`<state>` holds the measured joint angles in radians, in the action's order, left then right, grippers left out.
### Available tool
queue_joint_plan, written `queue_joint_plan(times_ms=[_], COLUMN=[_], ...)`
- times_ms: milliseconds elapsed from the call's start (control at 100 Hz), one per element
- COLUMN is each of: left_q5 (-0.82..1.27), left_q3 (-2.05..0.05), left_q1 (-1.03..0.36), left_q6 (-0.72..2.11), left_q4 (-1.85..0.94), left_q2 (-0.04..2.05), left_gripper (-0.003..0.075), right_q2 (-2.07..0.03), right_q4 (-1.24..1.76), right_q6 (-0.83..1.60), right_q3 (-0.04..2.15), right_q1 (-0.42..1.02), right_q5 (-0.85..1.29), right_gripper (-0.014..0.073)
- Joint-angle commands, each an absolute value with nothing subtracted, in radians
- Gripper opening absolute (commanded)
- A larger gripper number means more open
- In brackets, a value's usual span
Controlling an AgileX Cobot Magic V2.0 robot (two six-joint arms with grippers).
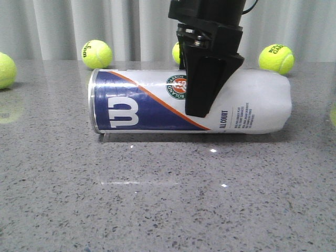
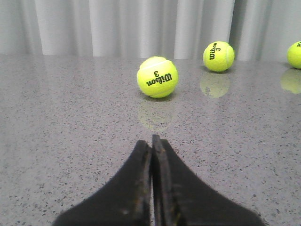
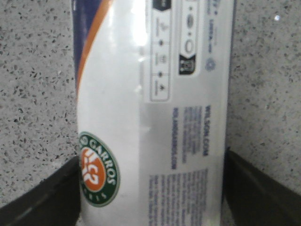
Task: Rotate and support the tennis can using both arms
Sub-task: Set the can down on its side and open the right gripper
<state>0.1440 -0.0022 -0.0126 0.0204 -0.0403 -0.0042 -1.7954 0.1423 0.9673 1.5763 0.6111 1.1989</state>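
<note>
The right gripper (image 1: 202, 92) comes down from above with one black finger on each side of the tennis can (image 1: 157, 102), opening around its body near the Roland Garros logo (image 3: 97, 168), a place around the middle that suits turning the tube without it slipping endways. The can lies on its side on the grey table (image 1: 168, 199), its silver rim (image 1: 92, 102) toward the robot's left. The left gripper (image 2: 152, 143) has its fingers pressed together on nothing, low over the table and apart from the can, so the support is not yet in place. Tennis balls (image 2: 157, 76) lie scattered behind; the nearest ones could obstruct the can's far side.
</note>
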Motion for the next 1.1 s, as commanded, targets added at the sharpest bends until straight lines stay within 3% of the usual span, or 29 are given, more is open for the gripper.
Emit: queue_joint_plan(times_ms=[0,530,690,790,1020,1090], left_q5=[0.067,0.067,0.067,0.067,0.067,0.067], left_q3=[0.045,0.045,0.045,0.045,0.045,0.045], left_q1=[-0.022,-0.022,-0.022,-0.022,-0.022,-0.022], left_q6=[0.016,0.016,0.016,0.016,0.016,0.016], left_q4=[-0.041,-0.041,-0.041,-0.041,-0.041,-0.041], left_q2=[-0.044,-0.044,-0.044,-0.044,-0.044,-0.044], left_gripper=[-0.0021,-0.002,-0.0021,-0.0021,-0.0021,-0.0021], right_q2=[-1.754,-1.652,-1.587,-1.563,-1.527,-1.519], right_q4=[0.148,0.111,0.081,0.02,-0.085,-0.095], right_q6=[0.973,0.972,0.801,0.605,0.087,-0.013], right_q3=[1.606,1.606,1.606,1.606,1.606,1.606], right_q1=[0.613,0.613,0.613,0.613,0.613,0.612], right_q5=[1.174,1.154,1.15,1.152,1.155,1.152], right_gripper=[0.0668,0.0647,0.0622,0.0493,-0.0001,-0.0069])
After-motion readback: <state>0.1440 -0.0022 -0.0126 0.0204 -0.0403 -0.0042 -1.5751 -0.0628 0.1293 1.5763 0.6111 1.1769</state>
